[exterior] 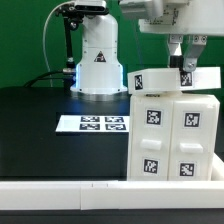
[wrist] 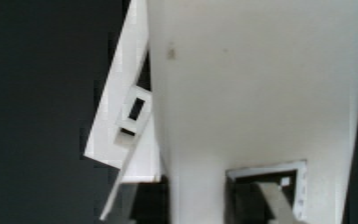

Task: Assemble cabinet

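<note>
The gripper [exterior: 183, 62] hangs at twelve o'clock above the upright cabinet [exterior: 172, 130], nearly closed fingers opening at its top panel [exterior: 170, 79]

Cabinet body [exterior: 172, 135]: large white plastic box, standing upright on the black worktop [exterior: 40, 120], near its front edge and toward the exterior view's right. The face toward the camera is split by a vertical seam into two door-like halves, each bearing two small black-and-white square tags. Top panel [exterior: 175, 80]: flat white slab with tags on its edge, lying across the top of the body, slightly tilted. The wrist view shows white panel surfaces close up, one tag partly visible.
</note>
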Robot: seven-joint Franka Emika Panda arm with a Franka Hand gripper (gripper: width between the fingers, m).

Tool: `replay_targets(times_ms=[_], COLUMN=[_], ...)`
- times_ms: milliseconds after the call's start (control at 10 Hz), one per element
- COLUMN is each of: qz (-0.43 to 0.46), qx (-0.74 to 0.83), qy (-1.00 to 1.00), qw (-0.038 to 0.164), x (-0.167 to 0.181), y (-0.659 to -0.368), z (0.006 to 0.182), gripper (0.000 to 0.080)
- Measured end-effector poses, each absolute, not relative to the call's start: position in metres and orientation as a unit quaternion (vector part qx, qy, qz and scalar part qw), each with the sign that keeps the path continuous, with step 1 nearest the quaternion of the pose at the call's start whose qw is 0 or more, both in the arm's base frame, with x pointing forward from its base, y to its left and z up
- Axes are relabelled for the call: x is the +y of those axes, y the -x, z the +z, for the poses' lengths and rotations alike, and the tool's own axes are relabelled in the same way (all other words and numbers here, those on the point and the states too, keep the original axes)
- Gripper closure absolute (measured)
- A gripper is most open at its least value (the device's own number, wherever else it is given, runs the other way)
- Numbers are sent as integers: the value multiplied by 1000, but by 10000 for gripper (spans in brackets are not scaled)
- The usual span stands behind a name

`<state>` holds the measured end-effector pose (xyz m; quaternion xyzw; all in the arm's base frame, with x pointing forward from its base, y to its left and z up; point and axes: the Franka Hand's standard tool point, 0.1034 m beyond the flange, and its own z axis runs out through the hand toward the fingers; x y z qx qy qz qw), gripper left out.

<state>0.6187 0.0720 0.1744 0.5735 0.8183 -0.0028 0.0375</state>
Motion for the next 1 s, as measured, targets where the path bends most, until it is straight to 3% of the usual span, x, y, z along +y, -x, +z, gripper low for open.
replay_targets(times_ms=[200, 400, 500, 600, 1000], qz=[-4, -7, -8, -11, -20], qx=[817, 815, 815, 814, 804], qy=[-575, -578, -579, -580, -594], qw=[36, 34, 33, 31, 17], x=[70, 66, 65, 63, 66], y=[-618, -616, -612, -606, -595], z=[173, 172, 172, 173, 154], gripper=[317, 62, 62, 13, 3])
